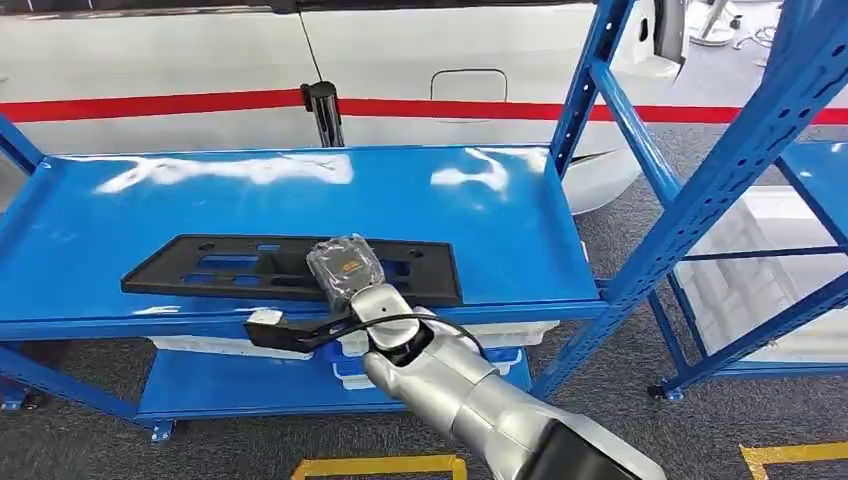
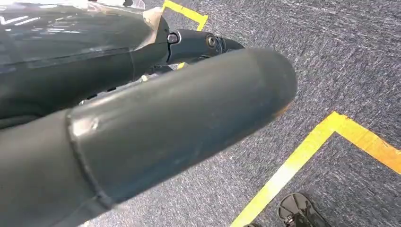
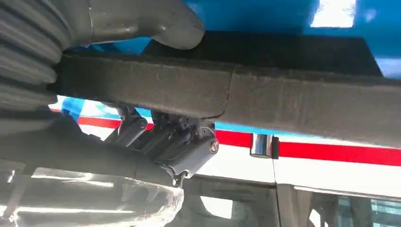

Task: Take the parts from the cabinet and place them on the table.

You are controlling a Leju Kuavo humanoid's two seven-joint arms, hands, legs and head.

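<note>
Right hand (image 1: 345, 268) grips the near edge of the black panel (image 1: 290, 268) on the blue shelf (image 1: 300, 190).
Shelf spreads wide beyond the hand; the panel is held tilted up from it, stretching to both sides of the hand, thumb (image 3: 142, 21) over one face, fingers (image 3: 161, 142) under the other. It looks long, thin, stiff, light plastic, likely to tip from a single edge grip; mid-length suits. Left hand (image 2: 142, 137) hangs over floor, grip unclear.

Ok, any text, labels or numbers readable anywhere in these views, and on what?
None readable.
Right hand: an orange patch on its back, too blurred to tell whether it bears text.
Black panel, blue shelf, white car, yellow floor lines: no lettering visible.
</note>
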